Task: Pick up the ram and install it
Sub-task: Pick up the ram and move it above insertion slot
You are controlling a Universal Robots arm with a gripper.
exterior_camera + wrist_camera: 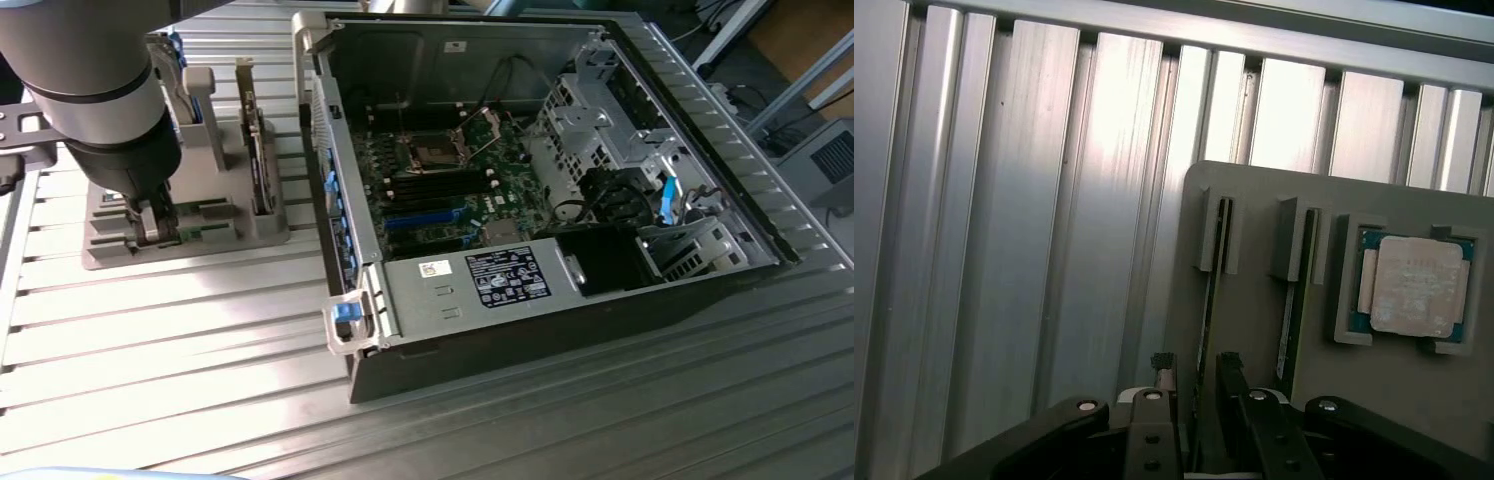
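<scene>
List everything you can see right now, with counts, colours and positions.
ram: two, dark edge-on, upright in holder slots; one stands between the gripper's fingers, its twin in the next slot
processor: one, silver, in the holder's recess beside the twin
card: one, dark, upright in the holder
holder: one, grey, on the table at the exterior view's left of the case
case: one, grey and black, open, middle of the exterior view
motherboard: one, green, inside the case
table: one, silver, slotted
arm: one, grey, above the holder
gripper: one, black, open, straddling one ram
</scene>
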